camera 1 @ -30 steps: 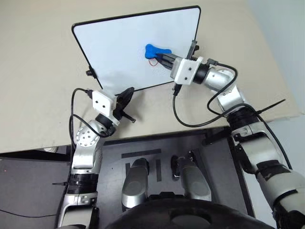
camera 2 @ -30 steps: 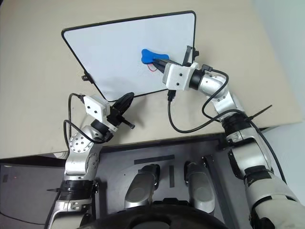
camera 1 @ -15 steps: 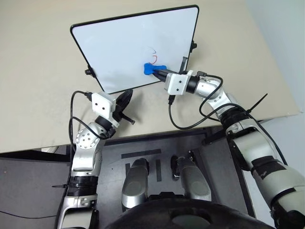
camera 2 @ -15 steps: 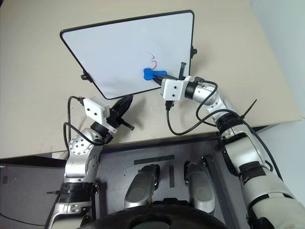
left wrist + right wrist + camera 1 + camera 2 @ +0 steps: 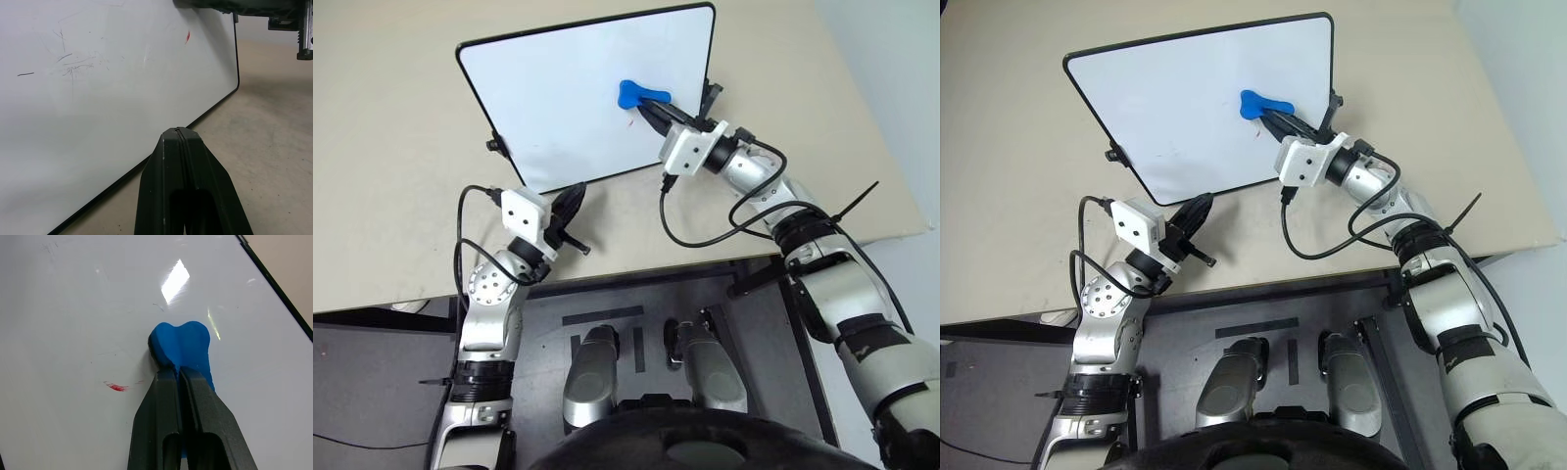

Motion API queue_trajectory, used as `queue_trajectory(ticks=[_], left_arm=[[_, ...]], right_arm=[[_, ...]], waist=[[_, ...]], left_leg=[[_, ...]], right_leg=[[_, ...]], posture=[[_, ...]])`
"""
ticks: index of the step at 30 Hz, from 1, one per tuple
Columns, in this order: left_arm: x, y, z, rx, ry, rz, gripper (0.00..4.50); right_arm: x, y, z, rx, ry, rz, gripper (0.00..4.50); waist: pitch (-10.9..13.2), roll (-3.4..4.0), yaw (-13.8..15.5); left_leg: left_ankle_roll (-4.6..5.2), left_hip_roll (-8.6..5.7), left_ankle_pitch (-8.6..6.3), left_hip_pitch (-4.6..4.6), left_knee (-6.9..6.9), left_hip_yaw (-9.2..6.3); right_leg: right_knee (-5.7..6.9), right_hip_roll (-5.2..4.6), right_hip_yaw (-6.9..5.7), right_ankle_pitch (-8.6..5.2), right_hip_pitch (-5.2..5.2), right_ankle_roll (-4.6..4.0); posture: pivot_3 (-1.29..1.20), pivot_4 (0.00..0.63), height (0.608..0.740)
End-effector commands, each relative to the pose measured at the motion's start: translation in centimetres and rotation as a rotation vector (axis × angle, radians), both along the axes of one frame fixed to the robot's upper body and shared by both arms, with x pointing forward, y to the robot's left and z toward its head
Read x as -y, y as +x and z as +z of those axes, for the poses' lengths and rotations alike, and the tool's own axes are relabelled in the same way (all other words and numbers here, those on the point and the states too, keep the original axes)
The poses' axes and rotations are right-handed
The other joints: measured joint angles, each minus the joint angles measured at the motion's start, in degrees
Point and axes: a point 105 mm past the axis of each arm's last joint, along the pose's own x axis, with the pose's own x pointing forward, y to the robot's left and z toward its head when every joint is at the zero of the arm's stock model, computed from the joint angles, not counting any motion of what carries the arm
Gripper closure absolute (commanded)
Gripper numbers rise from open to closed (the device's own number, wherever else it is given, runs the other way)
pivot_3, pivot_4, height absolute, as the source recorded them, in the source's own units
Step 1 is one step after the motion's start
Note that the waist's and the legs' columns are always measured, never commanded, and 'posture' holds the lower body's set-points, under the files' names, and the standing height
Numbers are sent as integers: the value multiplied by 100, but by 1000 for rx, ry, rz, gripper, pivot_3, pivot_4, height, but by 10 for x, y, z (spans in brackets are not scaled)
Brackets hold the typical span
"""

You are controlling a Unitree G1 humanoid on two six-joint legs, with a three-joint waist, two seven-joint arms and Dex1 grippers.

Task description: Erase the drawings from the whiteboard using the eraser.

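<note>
The right gripper (image 5: 178,377) clamps the blue eraser (image 5: 183,350), pressing its flared end flat on the whiteboard (image 5: 558,88) to scrub a red smear (image 5: 116,387) just beside it. The left gripper (image 5: 178,134), fingers closed and empty, sits at the board's near edge, apparently steadying it.

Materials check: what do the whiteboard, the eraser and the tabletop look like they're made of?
Whiteboard: glossy white coated panel, judging by the bright glare spots; thin black frame, probably plastic.
Eraser: bright blue, matte, rounded edges; looks like moulded plastic or dense foam, cannot tell which.
Tabletop: beige, dull, faintly mottled; likely laminate or painted board.
</note>
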Motion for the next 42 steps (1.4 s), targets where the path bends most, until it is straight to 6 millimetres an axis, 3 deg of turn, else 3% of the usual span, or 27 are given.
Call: queue_trajectory(ticks=[1, 7, 13, 17, 27, 33, 37, 42], left_arm=[[4, -1, 15, 60, 2, -21, 4500], [3, -1, 16, 61, 4, -19, 4500], [3, -1, 16, 62, 6, -18, 4500], [3, -1, 16, 61, 5, -20, 4500], [5, 0, 16, 61, 1, -26, 4500], [6, 1, 16, 62, -1, -27, 4500], [7, 1, 15, 62, -3, -30, 4500], [8, 2, 15, 63, -5, -34, 4500]], right_arm=[[1, 5, 3, -9, 10, -24, 4490], [-3, 3, -34, -129, -74, -19, 4490], [0, 0, -55, -194, -129, -20, 4490], [-1, 2, -46, -160, -110, -23, 4490], [-6, -1, 25, 107, 42, 7, 4490], [-13, -7, 49, 181, 79, 42, 4490], [-22, -10, 44, 151, 56, 79, 4490], [-33, -14, -1, 3, -70, 124, 4490]], waist=[[0, 0, -1], [0, 0, -22], [0, 0, -37], [1, 1, -39], [5, 8, -64], [5, 8, -62], [5, 8, -60], [4, 7, -75]], left_leg=[[0, 0, 0, 0, 0, 0], [0, 0, 0, 5, 0, 0], [-1, 1, 0, 8, 0, 0], [-2, 1, -1, 5, -1, 0], [-2, 2, -1, -4, -6, 1], [-1, 2, 0, -2, -21, 1], [19, 2, 12, -4, -20, 1], [21, 2, 12, -3, -22, 1]], right_leg=[[0, 0, 0, 0, 1, 1], [-1, 0, 1, 3, 1, 0], [-2, 0, 1, 6, 1, -2], [-4, 0, 1, 7, -2, -2], [-10, 1, 1, 7, -16, -1], [-12, 1, -1, 7, -22, -1], [-18, 1, 0, 2, -22, 5], [-21, 3, 0, -2, -25, 5]], posture=[[0, 150, 740], [0, 150, 740], [0, 150, 740], [0, 150, 740], [0, 150, 740], [0, 150, 740], [0, 150, 740], [0, 150, 740]])
